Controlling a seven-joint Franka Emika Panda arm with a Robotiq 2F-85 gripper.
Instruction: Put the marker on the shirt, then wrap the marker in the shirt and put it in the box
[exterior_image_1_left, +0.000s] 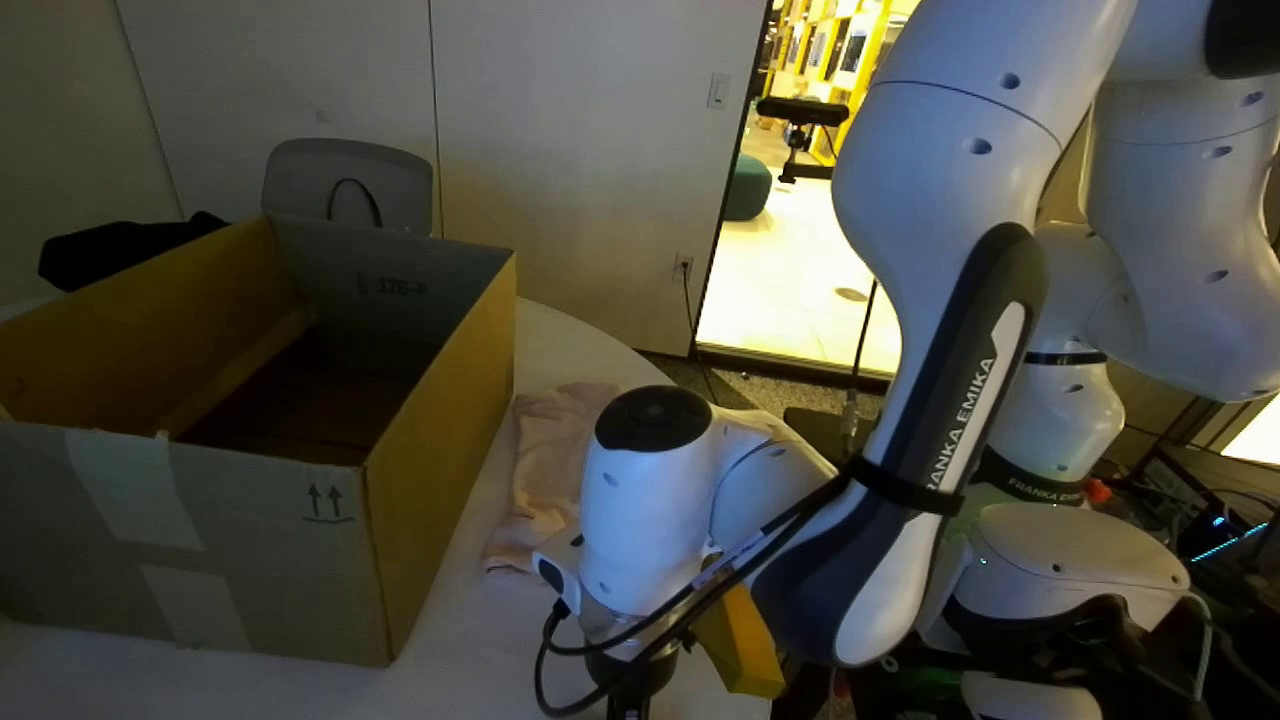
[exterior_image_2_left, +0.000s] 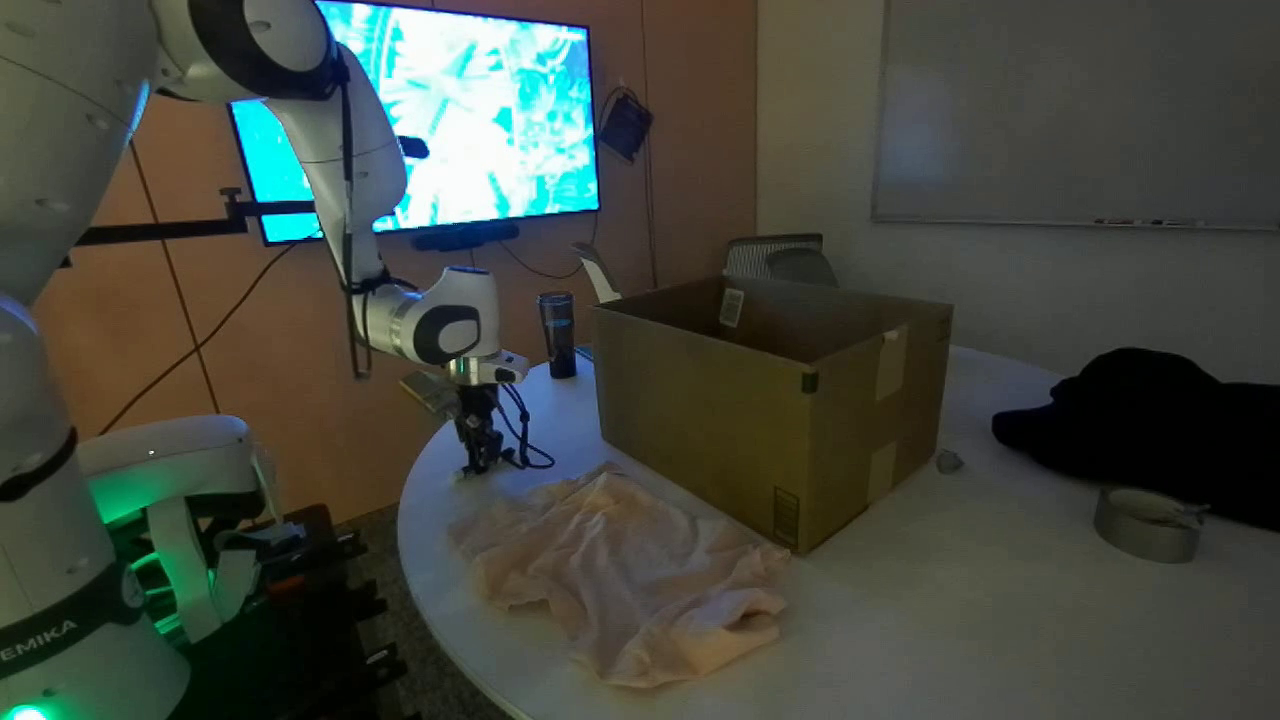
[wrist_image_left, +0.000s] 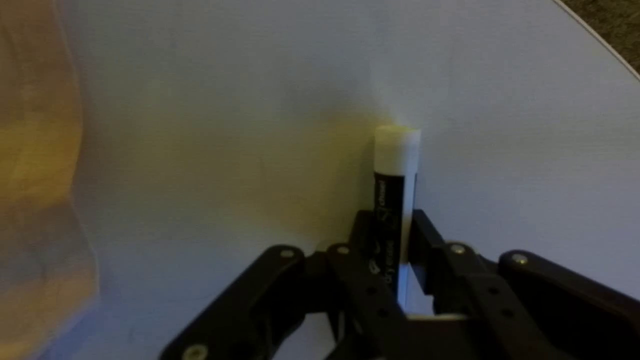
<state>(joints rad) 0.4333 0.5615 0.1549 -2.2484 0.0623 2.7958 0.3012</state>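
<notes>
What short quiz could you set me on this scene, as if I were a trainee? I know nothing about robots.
1. Open question: what is caught in the gripper?
2. True or false: the pink shirt lies on the table, outside the box.
3. Fill the gap: the two printed arrows on the box's side point ____.

Key:
1. A dry-erase marker, going by its label.
2. True.
3. Up.
</notes>
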